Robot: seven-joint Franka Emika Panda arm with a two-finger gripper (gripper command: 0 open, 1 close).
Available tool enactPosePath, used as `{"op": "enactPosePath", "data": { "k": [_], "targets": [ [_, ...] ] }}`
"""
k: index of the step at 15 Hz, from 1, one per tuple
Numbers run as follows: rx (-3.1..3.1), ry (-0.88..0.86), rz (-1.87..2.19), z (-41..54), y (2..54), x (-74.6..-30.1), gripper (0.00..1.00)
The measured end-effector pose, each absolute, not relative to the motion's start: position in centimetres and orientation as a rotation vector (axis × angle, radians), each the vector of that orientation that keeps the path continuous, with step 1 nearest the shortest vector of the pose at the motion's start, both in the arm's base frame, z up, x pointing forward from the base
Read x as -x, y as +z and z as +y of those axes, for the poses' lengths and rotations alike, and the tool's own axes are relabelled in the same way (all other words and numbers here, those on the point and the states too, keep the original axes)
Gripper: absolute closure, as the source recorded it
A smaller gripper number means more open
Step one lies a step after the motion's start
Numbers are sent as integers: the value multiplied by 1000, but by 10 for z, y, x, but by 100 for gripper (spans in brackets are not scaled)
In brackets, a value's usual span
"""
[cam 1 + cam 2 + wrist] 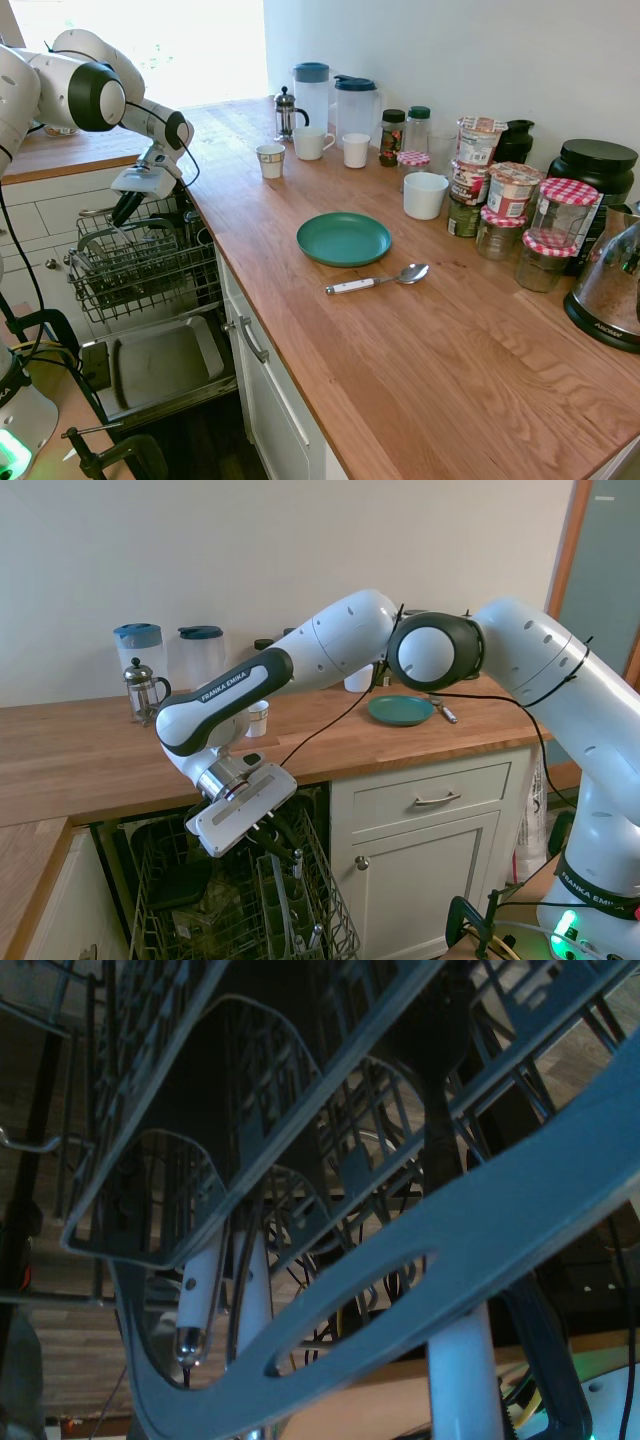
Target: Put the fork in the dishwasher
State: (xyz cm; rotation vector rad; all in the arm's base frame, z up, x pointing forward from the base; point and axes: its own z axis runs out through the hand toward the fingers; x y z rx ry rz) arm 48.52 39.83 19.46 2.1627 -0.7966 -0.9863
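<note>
The dishwasher (pixel 150 270) stands open below the wooden counter, with its grey wire rack (pixel 320 920) pulled out over the dropped door (pixel 165 362). My gripper (pixel 122 212) hangs low over the rack's back part, pointing down into the wires (pixel 268 835). The wrist view shows a white handle (pixel 465 1380) with a dark metal shaft beyond it, passing behind a grey plastic basket handle (pixel 520 1220); this looks like the fork. Neither exterior view shows whether it is held. More white-handled cutlery (pixel 200 1290) stands in the basket.
A white-handled spoon (pixel 375 282) lies on the counter beside a green plate (pixel 343 238). Cups, jugs, a French press (pixel 288 113) and many jars line the wall. White drawers with metal handles (pixel 437 800) sit next to the dishwasher.
</note>
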Motion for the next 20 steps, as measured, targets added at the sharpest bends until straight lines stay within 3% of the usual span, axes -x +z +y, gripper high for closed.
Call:
{"op": "enactPosePath", "data": {
  "k": [13, 20],
  "targets": [
    [-2226, -936, -836, 404, 216, -506, 0],
    [-2328, -854, -846, 406, 294, -491, 0]
  ]
}}
